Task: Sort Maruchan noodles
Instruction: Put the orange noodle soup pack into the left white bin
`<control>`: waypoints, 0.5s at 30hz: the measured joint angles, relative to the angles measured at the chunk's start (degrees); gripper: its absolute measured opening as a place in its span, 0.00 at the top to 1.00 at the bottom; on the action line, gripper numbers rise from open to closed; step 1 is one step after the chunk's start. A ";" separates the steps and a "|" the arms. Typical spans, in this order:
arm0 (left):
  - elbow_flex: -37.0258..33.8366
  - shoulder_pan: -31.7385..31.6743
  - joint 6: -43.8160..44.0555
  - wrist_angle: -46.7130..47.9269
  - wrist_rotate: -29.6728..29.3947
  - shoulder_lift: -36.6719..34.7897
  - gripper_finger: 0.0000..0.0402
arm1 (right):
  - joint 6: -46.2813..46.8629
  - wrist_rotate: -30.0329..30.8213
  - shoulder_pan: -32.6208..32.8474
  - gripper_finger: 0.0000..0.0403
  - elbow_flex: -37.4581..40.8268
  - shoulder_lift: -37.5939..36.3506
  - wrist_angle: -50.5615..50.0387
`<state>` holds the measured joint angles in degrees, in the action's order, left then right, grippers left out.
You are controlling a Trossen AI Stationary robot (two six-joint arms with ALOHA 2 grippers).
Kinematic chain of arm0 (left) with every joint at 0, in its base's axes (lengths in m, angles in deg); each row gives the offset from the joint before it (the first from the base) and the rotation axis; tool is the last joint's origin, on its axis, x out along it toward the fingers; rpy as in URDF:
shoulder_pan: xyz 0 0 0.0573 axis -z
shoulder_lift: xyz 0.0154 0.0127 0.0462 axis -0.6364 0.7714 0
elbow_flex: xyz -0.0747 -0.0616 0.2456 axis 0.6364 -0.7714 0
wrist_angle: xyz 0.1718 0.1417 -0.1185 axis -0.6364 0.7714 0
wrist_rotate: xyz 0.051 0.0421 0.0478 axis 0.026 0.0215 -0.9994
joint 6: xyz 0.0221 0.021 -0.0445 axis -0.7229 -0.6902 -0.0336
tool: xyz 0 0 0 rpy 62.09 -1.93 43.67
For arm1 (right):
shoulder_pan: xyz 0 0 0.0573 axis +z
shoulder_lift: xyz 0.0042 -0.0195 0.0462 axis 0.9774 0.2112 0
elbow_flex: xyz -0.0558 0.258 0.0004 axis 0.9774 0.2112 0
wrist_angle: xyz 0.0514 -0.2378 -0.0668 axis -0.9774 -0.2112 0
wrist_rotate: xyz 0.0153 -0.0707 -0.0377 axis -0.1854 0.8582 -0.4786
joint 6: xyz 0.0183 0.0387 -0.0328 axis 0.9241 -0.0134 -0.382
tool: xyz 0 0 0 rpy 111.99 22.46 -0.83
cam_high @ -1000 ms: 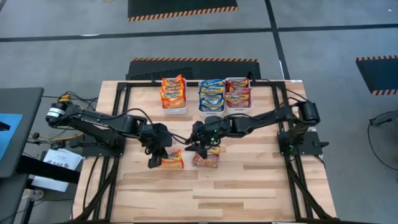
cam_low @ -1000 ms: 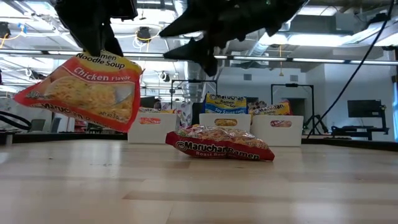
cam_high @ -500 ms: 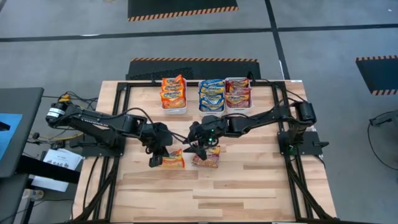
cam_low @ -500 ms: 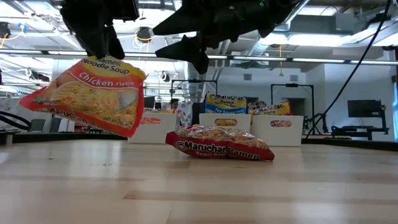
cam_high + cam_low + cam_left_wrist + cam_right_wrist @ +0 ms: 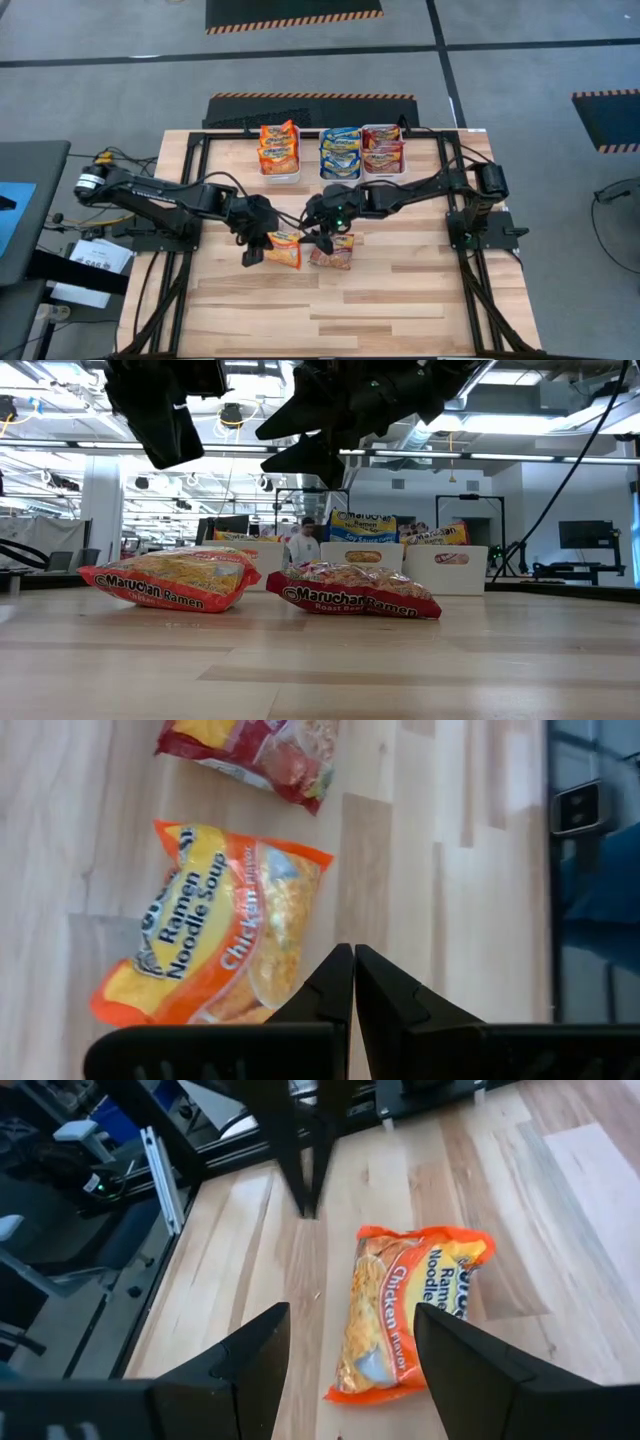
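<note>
1. Table (image 5: 400, 300), a pale wooden top with a black frame along its left and right edges, is carrying everything.
2. Arms are reaching in from both sides: the left arm (image 5: 160, 195) is coming from the left edge and the right arm (image 5: 430, 190) from the right edge, their ends nearly meeting at the table's middle.
3. Three white bins (image 5: 340, 165) are sitting in a row by the far edge, each holding stacked Maruchan noodles: orange packets (image 5: 278, 148) in the bin nearest the left edge, blue packets (image 5: 341, 150) in the middle one, dark red packets (image 5: 382, 146) in the one nearest the right edge.
4. An orange chicken packet (image 5: 284, 249) is lying flat on the wood at the table's middle, with no finger touching it.
5. A dark red packet (image 5: 334, 253) is lying just beside it, toward the right edge; in the low view the two are sitting side by side, apart.
6. Left gripper (image 5: 252, 245) is hanging above the table on the orange chicken packet's left-edge side; its fingers (image 5: 335, 990) are pressed together and holding nothing.
7. Right gripper (image 5: 322, 238) is hovering over the two loose packets with its fingers (image 5: 455, 1360) spread wide and empty.
8. A person (image 5: 303, 543) is standing far back in the room beyond the table.
</note>
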<state>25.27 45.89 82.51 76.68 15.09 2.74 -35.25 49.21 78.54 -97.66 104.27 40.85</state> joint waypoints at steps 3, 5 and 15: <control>0.02 -0.15 -1.47 0.27 -1.29 1.63 1.00 | 0.00 0.00 0.06 0.40 0.00 0.00 0.16; 0.02 -0.90 -1.16 0.55 0.34 3.23 0.99 | 0.00 0.00 0.04 0.40 0.02 0.00 0.47; 0.02 -4.24 1.97 -0.81 9.76 10.01 0.82 | -0.46 0.05 -1.09 0.40 0.02 0.00 -2.29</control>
<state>25.29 41.65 84.47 75.87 24.85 12.75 -35.71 49.25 77.46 -97.64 104.27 38.56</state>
